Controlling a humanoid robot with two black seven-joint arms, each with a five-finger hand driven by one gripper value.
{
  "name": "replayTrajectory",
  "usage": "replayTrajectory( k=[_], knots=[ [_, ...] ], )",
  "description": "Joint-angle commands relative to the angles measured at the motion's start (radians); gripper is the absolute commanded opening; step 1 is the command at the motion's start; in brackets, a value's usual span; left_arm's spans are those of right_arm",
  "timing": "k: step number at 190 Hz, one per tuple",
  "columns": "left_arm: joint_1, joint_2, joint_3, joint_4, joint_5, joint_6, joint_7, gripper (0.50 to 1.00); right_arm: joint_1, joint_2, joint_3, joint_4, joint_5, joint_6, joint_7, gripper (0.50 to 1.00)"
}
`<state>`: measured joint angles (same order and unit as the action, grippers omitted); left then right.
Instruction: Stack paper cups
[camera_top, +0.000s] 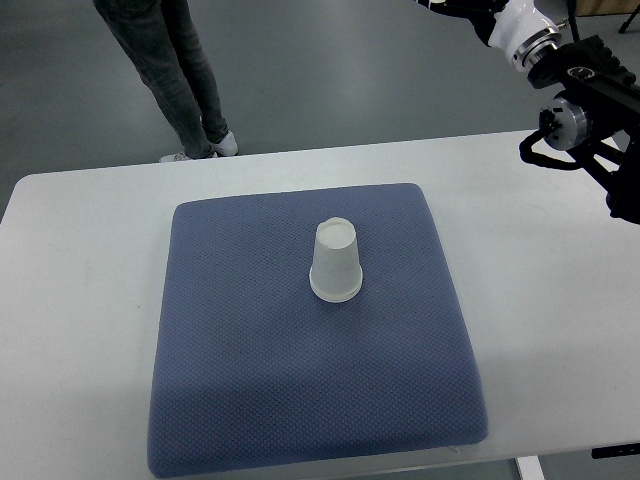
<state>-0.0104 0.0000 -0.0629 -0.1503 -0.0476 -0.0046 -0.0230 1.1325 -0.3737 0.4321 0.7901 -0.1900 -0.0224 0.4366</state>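
**At the far right corner, our hand is hanging clear of the cup**

Up by the top right corner of the picture, our right hand (585, 150) is hovering above the far right end of the table (70, 330), its arm coming in from the upper right. We are seeing a dark curved part of the arm arching out toward the left, with the fingers cut off by the top edge, so we cannot tell whether the hand is holding anything; the arm is running off the right edge, and we cannot tell more about those fingers.

Moving inward from the hand, a strip of bare white tabletop is lying between it and the right edge of the blue cushion (230, 370). The cushion is sitting square on the table, its near edge coming close to the table's front edge, with white margins showing on the left, right and far sides.

Near the cushion's middle, slightly toward the far side, the paper cup (335, 262) is standing upside down, rim on the fabric, well apart from our hand. Open blue surface is surrounding it on every side.

Beyond the table's far edge, a person's legs (175, 70) are standing on the grey floor, at upper left.
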Motion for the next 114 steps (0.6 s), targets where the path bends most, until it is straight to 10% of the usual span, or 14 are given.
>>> replayTrajectory(
  k=[1,114],
  knots=[
    [0.0,0.0,0.0,0.0,0.0,0.0,0.0,1.0,-0.019,0.002,-0.001,0.0,0.17,-0.089,-0.001,0.901],
    [0.0,0.0,0.0,0.0,0.0,0.0,0.0,1.0,-0.129,0.116,0.046,0.018,0.462,-0.056,-0.015,0.907]
  ],
)
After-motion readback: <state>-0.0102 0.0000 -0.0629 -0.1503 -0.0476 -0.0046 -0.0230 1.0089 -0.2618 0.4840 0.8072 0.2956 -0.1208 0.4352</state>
